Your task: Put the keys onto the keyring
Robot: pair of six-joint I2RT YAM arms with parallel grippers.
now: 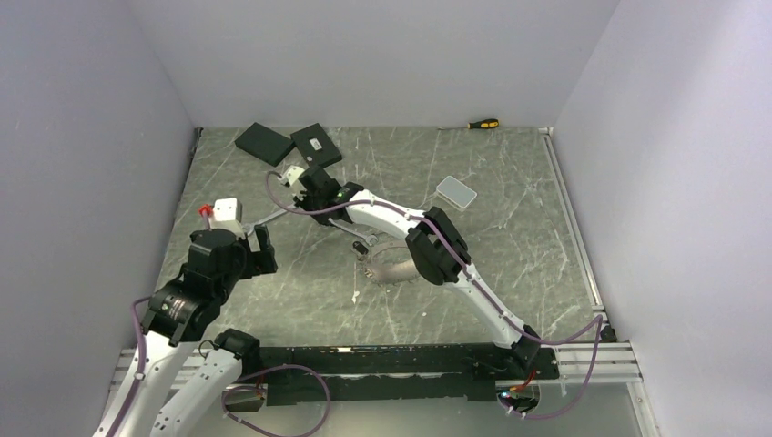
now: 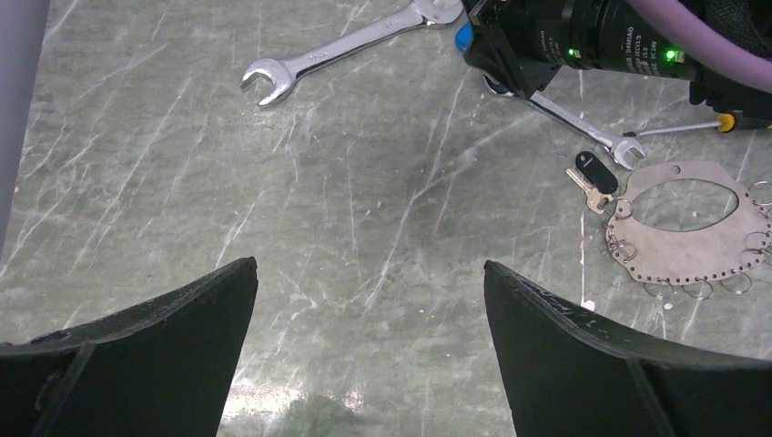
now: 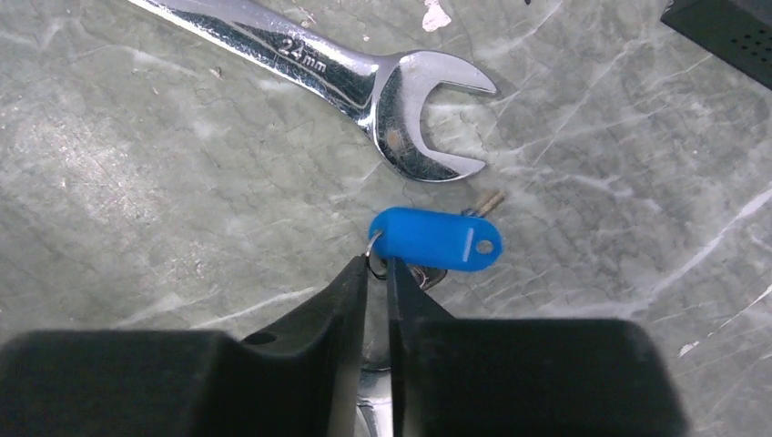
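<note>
The keys are small real keys. One has a blue tag [image 3: 435,239], and its brass tip [image 3: 490,198] pokes out behind the tag. My right gripper [image 3: 378,266] is shut on that key's little ring, low over the table beside a 24 mm spanner [image 3: 364,77]. In the left wrist view the other key, with a black head [image 2: 594,175], lies against the keyring [image 2: 683,241], a flat oval metal plate edged with several small wire rings. My left gripper [image 2: 369,266] is open and empty over bare table. In the top view the right gripper [image 1: 296,180] is just left of centre and the plate [image 1: 391,269] is mid-table.
Two silver spanners [image 2: 346,44] [image 2: 583,127] lie near the right gripper. Two black boxes [image 1: 264,143] [image 1: 316,146] sit at the back left and a white pad [image 1: 456,192] right of centre. A yellow-and-black screwdriver [image 1: 482,124] lies at the back wall.
</note>
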